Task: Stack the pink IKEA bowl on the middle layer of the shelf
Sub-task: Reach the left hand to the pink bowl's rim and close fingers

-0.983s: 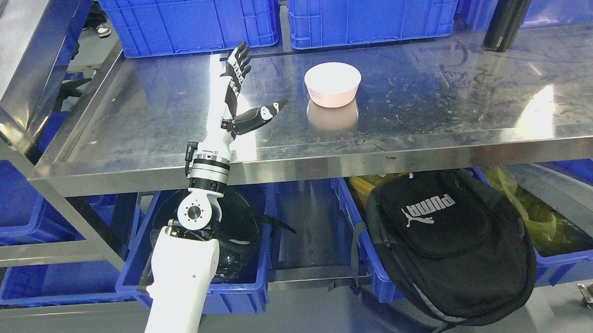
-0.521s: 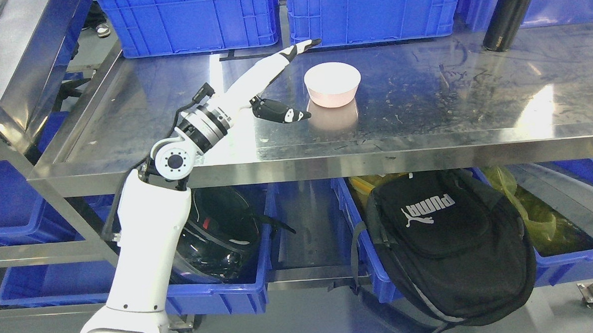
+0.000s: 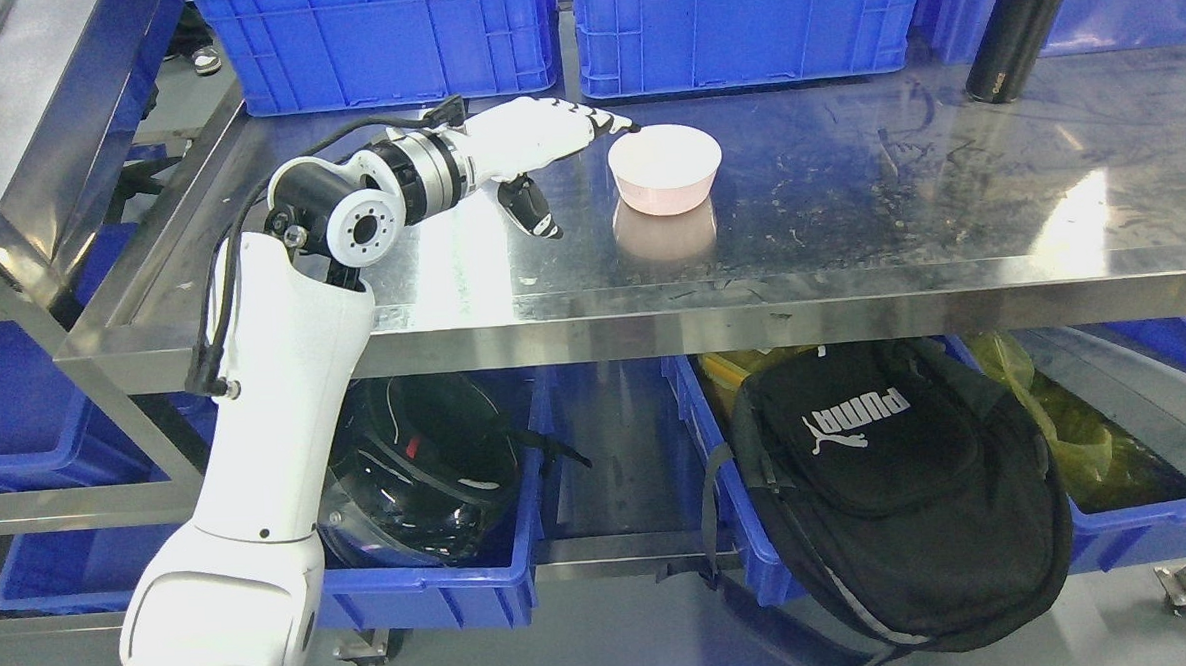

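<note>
While one pink bowl sits upright on the steel shelf, the left hand lies level just beside its left rim, fingers stretched out and close together, tips at the rim; contact cannot be told. Thumb hangs down, apart from them, holding nothing. Two blue crates stand behind the bowl, one black bottle at far right. Below: one black backpack, one helmet.
</note>
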